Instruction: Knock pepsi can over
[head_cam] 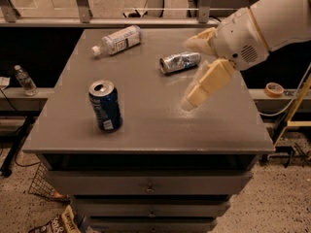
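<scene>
The pepsi can (105, 106) stands upright on the grey table (155, 130), at its front left. It is dark blue with a silver top and a small white label patch. My gripper (189, 73) is above the table's right half, well to the right of the can and apart from it. Its two cream fingers (206, 84) are spread apart and hold nothing. The white arm comes in from the upper right.
A silver-grey can (179, 62) lies on its side at the back middle, just left of the gripper. A clear plastic bottle (118, 40) lies at the back left. Another bottle (24, 80) stands on a ledge left of the table. Drawers are below the tabletop.
</scene>
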Available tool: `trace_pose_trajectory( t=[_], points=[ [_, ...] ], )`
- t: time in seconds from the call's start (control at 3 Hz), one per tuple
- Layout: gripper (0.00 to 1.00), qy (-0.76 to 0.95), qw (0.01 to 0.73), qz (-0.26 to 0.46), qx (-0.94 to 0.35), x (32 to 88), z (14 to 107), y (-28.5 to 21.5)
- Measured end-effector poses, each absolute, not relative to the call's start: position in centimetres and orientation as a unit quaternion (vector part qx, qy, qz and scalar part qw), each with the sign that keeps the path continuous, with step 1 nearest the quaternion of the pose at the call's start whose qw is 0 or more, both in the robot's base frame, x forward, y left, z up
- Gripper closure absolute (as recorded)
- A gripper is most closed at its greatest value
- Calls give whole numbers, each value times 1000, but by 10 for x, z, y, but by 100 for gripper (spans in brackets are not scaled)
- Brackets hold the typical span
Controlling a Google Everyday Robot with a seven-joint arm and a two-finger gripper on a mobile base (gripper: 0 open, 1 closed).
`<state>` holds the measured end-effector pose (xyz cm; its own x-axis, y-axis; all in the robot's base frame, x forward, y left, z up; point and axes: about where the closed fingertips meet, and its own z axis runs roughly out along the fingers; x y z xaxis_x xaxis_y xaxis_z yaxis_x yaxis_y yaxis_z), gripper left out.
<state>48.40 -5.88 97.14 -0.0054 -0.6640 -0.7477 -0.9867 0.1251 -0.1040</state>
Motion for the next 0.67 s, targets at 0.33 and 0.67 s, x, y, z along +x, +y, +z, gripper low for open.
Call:
trace_pose_trajectory(
  t=[0.33,0.67],
  points=[
    [0,656,344,258,-620,479,956,-37],
    [0,629,349,295,-629,469,932,7]
  ],
)
